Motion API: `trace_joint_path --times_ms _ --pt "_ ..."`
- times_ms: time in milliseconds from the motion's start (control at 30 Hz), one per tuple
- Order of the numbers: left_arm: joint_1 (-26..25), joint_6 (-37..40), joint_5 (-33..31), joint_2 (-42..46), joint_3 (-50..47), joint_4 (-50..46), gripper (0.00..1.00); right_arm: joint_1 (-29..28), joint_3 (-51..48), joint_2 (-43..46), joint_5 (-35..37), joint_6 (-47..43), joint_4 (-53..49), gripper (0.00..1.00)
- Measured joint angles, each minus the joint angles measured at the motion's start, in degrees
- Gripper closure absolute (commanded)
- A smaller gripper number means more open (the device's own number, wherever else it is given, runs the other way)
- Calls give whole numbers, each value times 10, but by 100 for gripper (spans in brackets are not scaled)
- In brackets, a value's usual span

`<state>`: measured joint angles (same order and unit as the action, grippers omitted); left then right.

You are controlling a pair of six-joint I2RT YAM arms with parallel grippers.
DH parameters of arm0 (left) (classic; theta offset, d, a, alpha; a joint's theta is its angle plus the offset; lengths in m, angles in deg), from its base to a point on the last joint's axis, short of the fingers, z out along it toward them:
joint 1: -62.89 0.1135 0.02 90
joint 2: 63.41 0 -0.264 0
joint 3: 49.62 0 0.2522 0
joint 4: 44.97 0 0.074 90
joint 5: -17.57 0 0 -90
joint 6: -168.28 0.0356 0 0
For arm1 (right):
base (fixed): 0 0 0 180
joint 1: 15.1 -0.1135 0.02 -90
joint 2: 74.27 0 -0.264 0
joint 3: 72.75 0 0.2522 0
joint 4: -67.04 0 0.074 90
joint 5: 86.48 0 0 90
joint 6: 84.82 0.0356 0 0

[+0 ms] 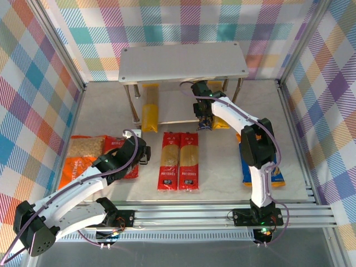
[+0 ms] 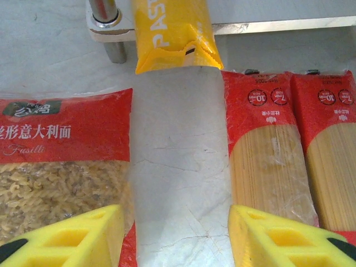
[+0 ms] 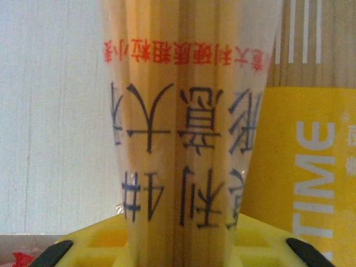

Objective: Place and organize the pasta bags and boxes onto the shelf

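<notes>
The step in hand looks like loading the lower tier of the shelf (image 1: 183,61). The right gripper (image 3: 181,251) is under the right part of the top plate. It seems closed on a spaghetti pack (image 3: 178,139): the pack runs straight out from between the yellow fingers. The part I see is clear wrap with black characters, so I cannot tell its colour. Just right of it lies a yellow pack (image 3: 311,167), parallel to it; I cannot tell if they touch.

Another yellow pack (image 1: 149,111) lies in the lower tier at the left, beside a leg. Its near end sticks out past the near edge of the board.

The left gripper (image 2: 178,239) hangs half open and holds nothing. It is over bare table between the red bag (image 2: 61,133) on its left and the left red pack (image 1: 168,161) on its right. The second red pack (image 1: 188,161) lies against that one, and both point toward the shelf. The orange bag (image 1: 83,158) is at the far left of the table, next to the red bag. The blue bag (image 1: 272,177) lies on the right, partly under the right arm.

I judge the task less than half done, because both red packs and all three bags are on the table. The next move asks the right arm to lay its pack flat and parallel beside the yellow one, open, and pull back toward the near side without hitting the top plate or a leg. The left arm is well placed to take a red pack after that.
</notes>
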<state>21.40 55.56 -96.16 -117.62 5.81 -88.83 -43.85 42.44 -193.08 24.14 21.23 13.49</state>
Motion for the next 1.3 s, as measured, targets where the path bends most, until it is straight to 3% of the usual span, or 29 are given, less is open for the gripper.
trace_joint_path --times_ms 200,400,1000,1300 --pt "0 0 -4 11 0 -2 47 5 6 -16 14 2 21 59" --pt "0 -1 -3 14 0 -14 46 7 6 -16 20 14 27 32" --pt "-3 -22 23 13 -18 -13 49 10 -42 37 1 15 27 28" --pt "-67 -62 40 -38 -44 7 45 10 -190 216 -36 26 42 26"
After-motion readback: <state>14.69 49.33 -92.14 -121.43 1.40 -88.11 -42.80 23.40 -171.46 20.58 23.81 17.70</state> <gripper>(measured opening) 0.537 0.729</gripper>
